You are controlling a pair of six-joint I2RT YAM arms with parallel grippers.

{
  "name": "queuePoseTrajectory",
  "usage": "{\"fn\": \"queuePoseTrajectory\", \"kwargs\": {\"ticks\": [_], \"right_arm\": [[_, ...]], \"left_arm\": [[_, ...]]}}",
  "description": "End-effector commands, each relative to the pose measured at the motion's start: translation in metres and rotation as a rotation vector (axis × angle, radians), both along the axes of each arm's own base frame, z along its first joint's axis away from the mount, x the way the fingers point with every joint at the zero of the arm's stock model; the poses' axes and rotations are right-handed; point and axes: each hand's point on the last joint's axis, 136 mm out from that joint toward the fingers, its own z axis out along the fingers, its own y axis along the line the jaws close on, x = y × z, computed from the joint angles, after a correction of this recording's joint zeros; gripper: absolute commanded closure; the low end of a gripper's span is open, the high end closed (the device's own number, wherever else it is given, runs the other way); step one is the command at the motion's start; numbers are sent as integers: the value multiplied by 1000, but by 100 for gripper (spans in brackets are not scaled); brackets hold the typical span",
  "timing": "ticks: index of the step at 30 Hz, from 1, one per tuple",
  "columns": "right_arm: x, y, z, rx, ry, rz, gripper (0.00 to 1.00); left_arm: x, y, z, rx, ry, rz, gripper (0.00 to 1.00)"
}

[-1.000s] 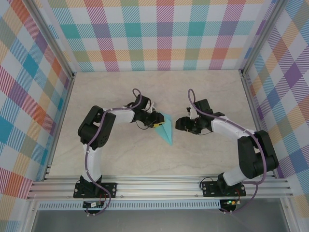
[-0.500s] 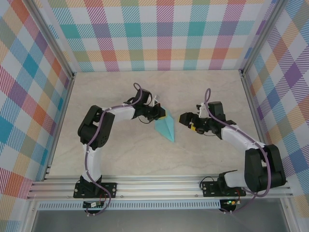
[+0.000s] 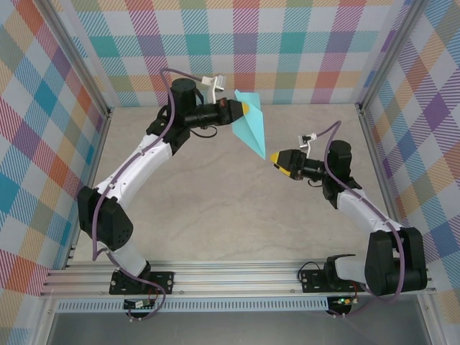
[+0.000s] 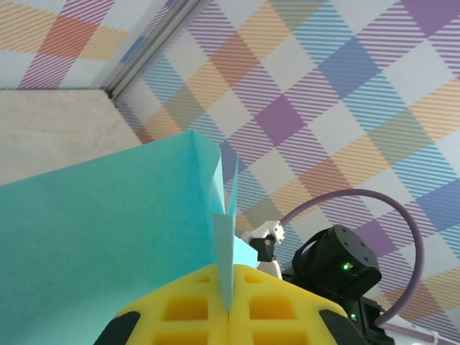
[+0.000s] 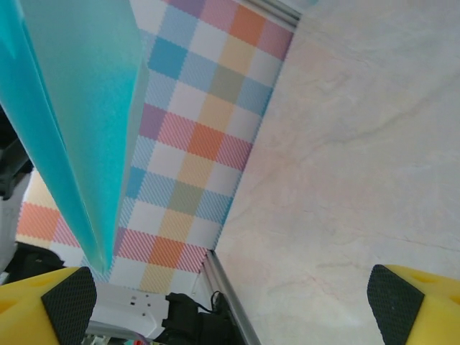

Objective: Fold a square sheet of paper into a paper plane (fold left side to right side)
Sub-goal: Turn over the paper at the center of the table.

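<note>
The paper plane (image 3: 251, 128) is a slim turquoise dart held up in the air near the back wall, its sharp tip pointing down and to the right. My left gripper (image 3: 243, 108) is shut on its wide end. In the left wrist view the yellow pads (image 4: 180, 309) press together on the centre crease of the plane (image 4: 108, 223). My right gripper (image 3: 276, 159) stands open just beside the plane's tip. In the right wrist view the plane (image 5: 79, 108) hangs at the left, above the left fingertip (image 5: 68, 302), with nothing between the fingers.
The pale marbled table (image 3: 215, 215) lies below both raised arms. Checked walls (image 3: 287, 57) close the back and sides, with aluminium posts at the corners (image 3: 363, 108). A metal rail (image 3: 237, 277) runs along the near edge by the arm bases.
My left arm has lifted the plane off the table, up and toward the back wall. The right gripper has opened wide and drawn back to the right, then come near the plane's tip.
</note>
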Motion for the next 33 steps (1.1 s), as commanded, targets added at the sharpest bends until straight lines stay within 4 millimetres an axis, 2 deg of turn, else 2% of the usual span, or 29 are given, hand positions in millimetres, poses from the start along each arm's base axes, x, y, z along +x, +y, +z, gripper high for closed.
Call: {"fn": "queuePoseTrajectory", "kwargs": {"ticks": [1,6,9,11,14,17,24,27,31,33], "right_arm": [[-9,12,39,60,-114,101,0],[-12,27,59,86,-156,134,0],[-8,37,62,95,-136,153,1],[-5,43,61,99,-112,164,6],[0,47,60,104,-94,160,17],[0,48,63,109,-99,155,30],[-4,46,58,72,-89,147,68],[-5,45,55,53,-89,139,79],[-6,43,45,2,-77,122,88],[-5,41,39,-33,-69,107,92]], "left_arm": [[-3,-1,-1,-8,26,-32,96],[-8,-4,1,-24,33,-55,96],[-11,-7,3,-47,41,-83,95],[-13,-10,5,-67,47,-97,96],[-14,-12,6,-92,56,-113,95],[-16,-15,-1,-87,76,-124,95],[-12,-16,-40,-46,148,-110,95],[-10,-16,-54,-30,173,-102,94],[-3,-8,-70,14,185,-63,88],[1,0,-77,43,196,-36,74]]}}
